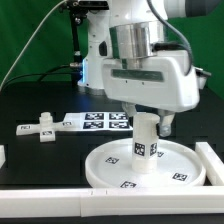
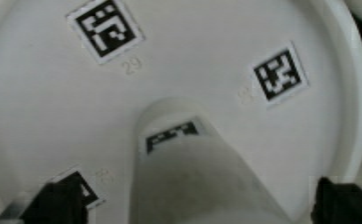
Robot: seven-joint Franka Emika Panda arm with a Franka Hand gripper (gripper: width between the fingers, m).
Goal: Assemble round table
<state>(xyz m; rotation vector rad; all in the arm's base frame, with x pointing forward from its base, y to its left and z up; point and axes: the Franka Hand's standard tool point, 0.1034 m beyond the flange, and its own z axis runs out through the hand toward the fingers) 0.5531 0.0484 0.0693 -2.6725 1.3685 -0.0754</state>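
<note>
The tool is open. Its two dark fingers stand on either side of the post, and a strip of the disc shows between each finger and the post wall, so neither finger touches it.

In the exterior view the tool sits over the upper end of the post. The post stands upright at the centre of the disc, with its long axis vertical and in line with the tool's approach axis. It therefore lies directly between and below the fingers, not off to either side.

The disc rests flat on the counter, near the exterior view's right. The marker board lies behind it, well apart.

Whether the foot of the post is fully seated in the centre hub cannot be told. By judgement, closing the fingers would grip the post squarely. A straight lift would clear it.
</note>
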